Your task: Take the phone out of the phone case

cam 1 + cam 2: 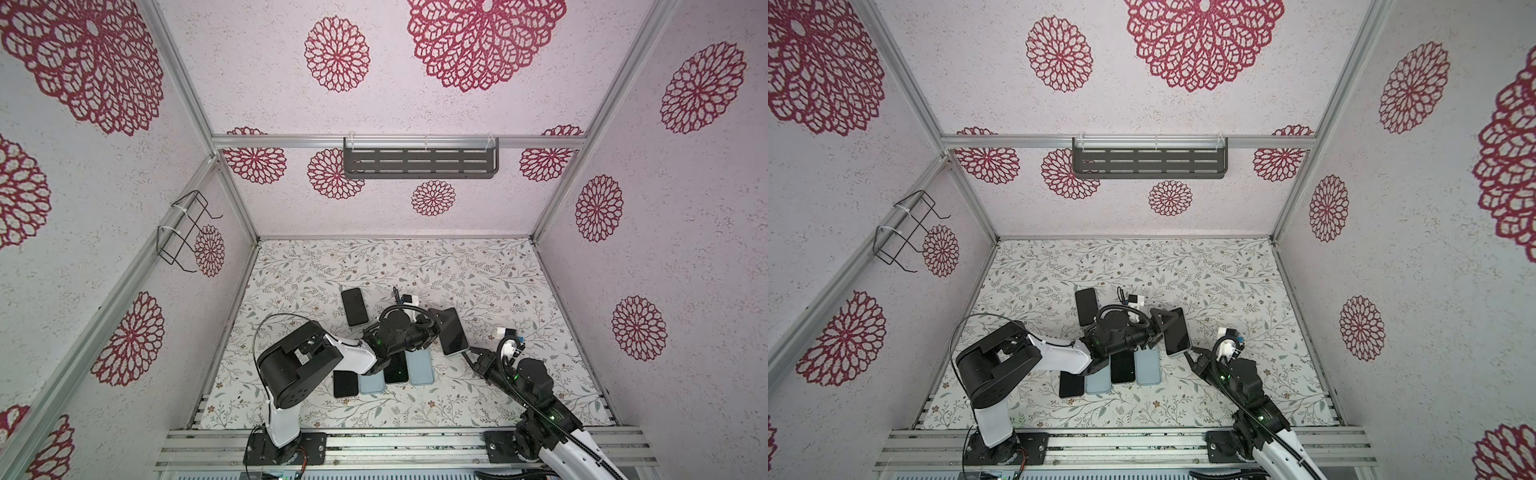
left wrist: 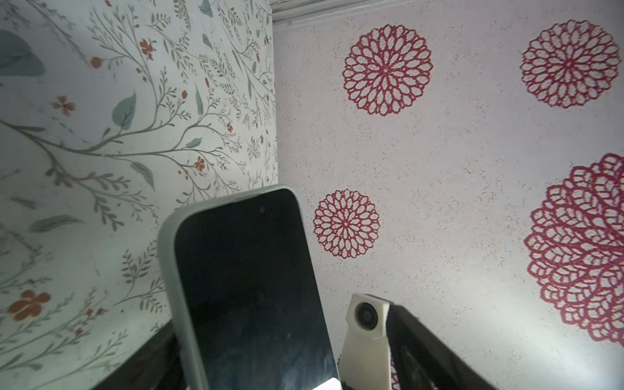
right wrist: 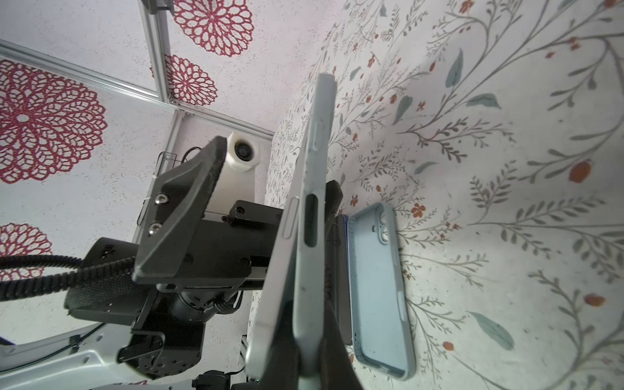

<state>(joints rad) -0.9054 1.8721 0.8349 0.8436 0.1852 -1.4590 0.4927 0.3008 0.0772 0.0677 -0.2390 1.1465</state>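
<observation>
The phone [image 3: 266, 304], partly levered from the phone case [image 3: 312, 216], is held aloft by the case end, pinched in the clenched right hand [image 1: 466, 354]. The left hand [image 1: 437, 328] stands released, spread about the far end. Extraction is judged incomplete.

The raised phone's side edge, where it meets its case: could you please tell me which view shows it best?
The right wrist view: it sees the phone and case edge-on, close, the silver phone side standing off the case. The left wrist view shows only the screen and case rim; both top views show them small, screen upward.
</observation>
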